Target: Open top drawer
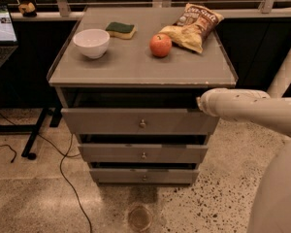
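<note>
The tool (201, 105) seems partly hidden behind the top drawer (136, 123), at its right upper corner. Far left of the drawer, a laptop (0, 38) is cut by the picture's edge.

Cabinet top (136, 67), bowl (91, 42), sponge (120, 30), apple (160, 45), chip bag (194, 25)

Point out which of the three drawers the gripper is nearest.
The top drawer, the widest and tallest. The gripper is at its upper right corner; the middle drawer and bottom drawer lie lower.
</note>
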Controlling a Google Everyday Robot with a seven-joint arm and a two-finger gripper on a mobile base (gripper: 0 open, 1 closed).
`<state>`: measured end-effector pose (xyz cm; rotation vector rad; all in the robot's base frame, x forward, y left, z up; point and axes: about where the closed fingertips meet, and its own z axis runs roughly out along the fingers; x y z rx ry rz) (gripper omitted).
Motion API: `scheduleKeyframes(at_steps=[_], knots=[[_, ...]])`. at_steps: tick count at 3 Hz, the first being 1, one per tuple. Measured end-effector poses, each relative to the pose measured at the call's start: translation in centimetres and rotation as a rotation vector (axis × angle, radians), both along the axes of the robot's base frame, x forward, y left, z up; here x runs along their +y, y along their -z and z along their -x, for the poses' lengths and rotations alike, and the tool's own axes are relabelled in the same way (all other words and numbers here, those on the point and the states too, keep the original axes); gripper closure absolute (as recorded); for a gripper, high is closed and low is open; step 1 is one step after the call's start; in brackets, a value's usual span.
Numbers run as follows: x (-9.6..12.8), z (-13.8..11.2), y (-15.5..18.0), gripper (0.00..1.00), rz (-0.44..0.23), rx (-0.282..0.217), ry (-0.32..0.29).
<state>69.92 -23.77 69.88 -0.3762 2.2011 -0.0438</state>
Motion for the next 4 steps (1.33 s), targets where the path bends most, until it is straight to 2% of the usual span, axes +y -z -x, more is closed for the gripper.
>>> scheduleKeyframes(at_steps=[2, 4], knots=[[-1.8, 0.3, 2.8, 1.00, 0.036, 0.084, 0.032], [-2.0, 0.6, 2.4, 1.00, 0.032, 0.098, 0.028]])
